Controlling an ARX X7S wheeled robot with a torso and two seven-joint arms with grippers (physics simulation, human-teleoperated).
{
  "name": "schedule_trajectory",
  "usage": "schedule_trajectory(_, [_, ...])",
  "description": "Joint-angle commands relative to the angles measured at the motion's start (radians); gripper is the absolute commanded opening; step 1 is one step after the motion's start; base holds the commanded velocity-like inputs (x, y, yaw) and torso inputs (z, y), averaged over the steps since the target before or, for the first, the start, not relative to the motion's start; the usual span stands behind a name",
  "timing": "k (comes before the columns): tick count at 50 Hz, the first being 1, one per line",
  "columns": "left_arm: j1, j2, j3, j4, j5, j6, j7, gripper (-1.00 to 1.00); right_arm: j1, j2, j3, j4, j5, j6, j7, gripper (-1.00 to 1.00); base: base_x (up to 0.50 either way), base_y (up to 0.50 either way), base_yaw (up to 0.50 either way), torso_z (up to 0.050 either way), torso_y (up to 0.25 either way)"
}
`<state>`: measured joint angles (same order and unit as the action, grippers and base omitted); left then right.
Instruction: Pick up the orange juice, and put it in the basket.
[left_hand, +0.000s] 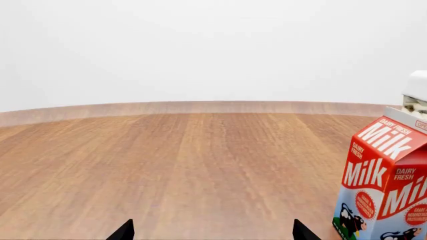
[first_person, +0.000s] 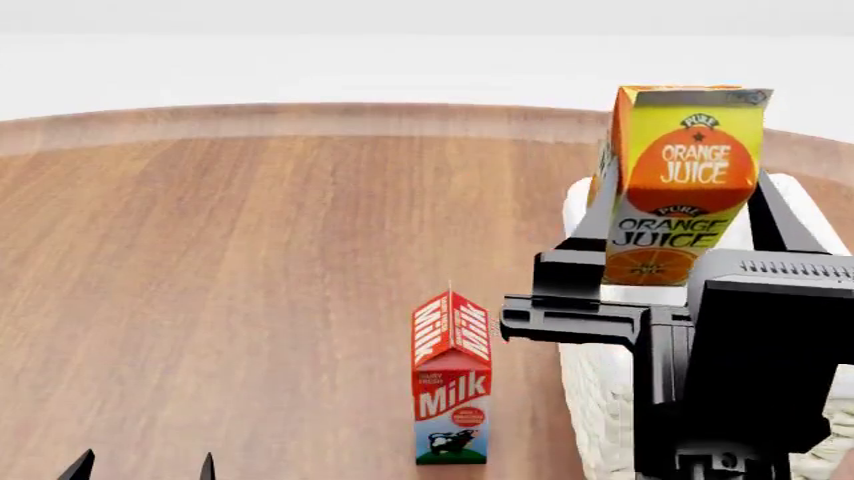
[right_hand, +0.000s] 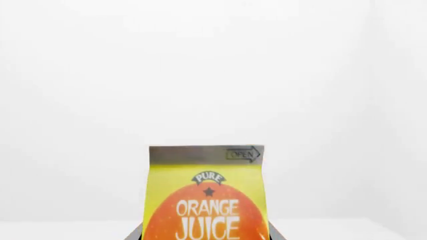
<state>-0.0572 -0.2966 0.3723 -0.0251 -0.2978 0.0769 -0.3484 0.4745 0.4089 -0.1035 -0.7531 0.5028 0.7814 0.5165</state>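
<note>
The orange juice, a tall yellow carton with an orange circle, is held upright in the air by my right gripper, whose dark fingers clasp its lower sides. It hangs above the cream wicker basket with white lining, mostly hidden behind my right arm. In the right wrist view the orange juice fills the space between the fingers. My left gripper is open and empty, low at the near left; its fingertips show in the left wrist view.
A red Milk carton stands upright on the wooden table, just left of the basket; it also shows in the left wrist view. The table's curved far edge meets a white wall.
</note>
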Motion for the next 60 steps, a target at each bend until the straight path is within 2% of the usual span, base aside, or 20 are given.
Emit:
schedule_trajectory(1, [-0.001,-0.002,0.003,0.000,-0.002,0.001,-0.002,1.00,0.016,0.016,0.017,0.095,-0.071,-0.048,-0.026,-1.00,0.00,0.00,0.00,0.000,0.000])
schedule_trajectory(16, [-0.002,-0.004,0.006,-0.001,-0.004,0.002,-0.005,1.00,0.015,0.007,-0.007,0.262,-0.136,-0.149,-0.040,-1.00,0.00,0.00,0.00,0.000,0.001])
schedule_trajectory(46, [-0.004,-0.009,0.013,-0.002,-0.009,0.005,-0.011,1.00,0.101,-0.068,-0.092,0.729,-0.263,-0.384,-0.060,-1.00,0.00,0.00,0.00,0.000,0.001])
schedule_trajectory(60, [-0.005,-0.011,0.016,-0.002,-0.011,0.006,-0.014,1.00,0.121,-0.083,-0.074,0.790,-0.241,-0.416,-0.068,-1.00,0.00,0.00,0.00,0.000,0.001])
